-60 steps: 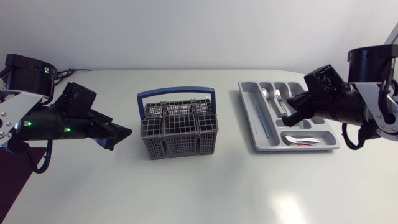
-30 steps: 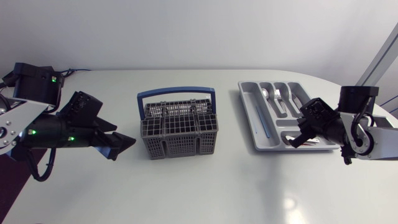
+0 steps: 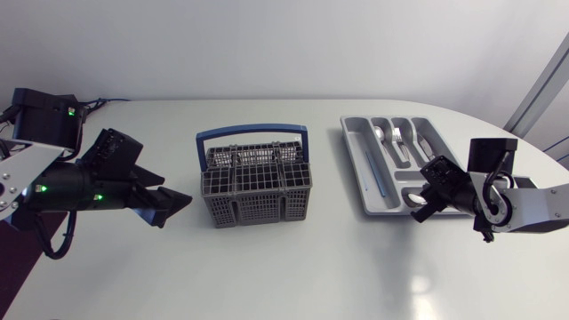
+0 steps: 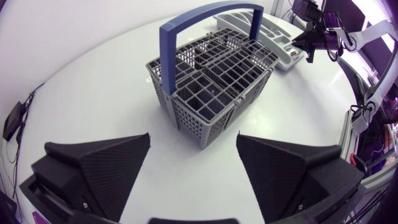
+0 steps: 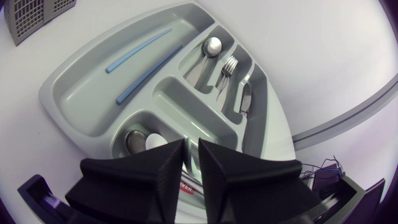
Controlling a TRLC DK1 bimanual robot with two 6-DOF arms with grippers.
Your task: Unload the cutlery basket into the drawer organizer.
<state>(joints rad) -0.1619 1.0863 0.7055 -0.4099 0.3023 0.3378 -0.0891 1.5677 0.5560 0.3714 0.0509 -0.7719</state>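
Note:
The grey cutlery basket (image 3: 256,184) with a blue handle (image 3: 252,132) stands mid-table; no cutlery shows in its compartments (image 4: 211,87). My left gripper (image 3: 173,206) hangs open just left of it, with the basket ahead of its fingers (image 4: 106,168). The grey drawer organizer (image 3: 354,153) lies to the right. It holds a spoon (image 5: 211,46), a fork (image 5: 229,65), a knife (image 5: 245,99) and two blue straws (image 5: 149,73). My right gripper (image 3: 420,210) sits low over the organizer's near compartment. A narrow gap parts its fingers (image 5: 149,171), with nothing between them. Spoons (image 5: 134,142) and a red-marked piece (image 5: 186,185) lie beneath.
The table's rounded edge runs close behind the organizer (image 5: 168,99) on the right. Bare tabletop lies in front of the basket and between the basket and the organizer.
My right arm has swung from over the organizer's middle to its near end and dropped lower, and its fingers have parted slightly. The left arm shifted a little, then held still.

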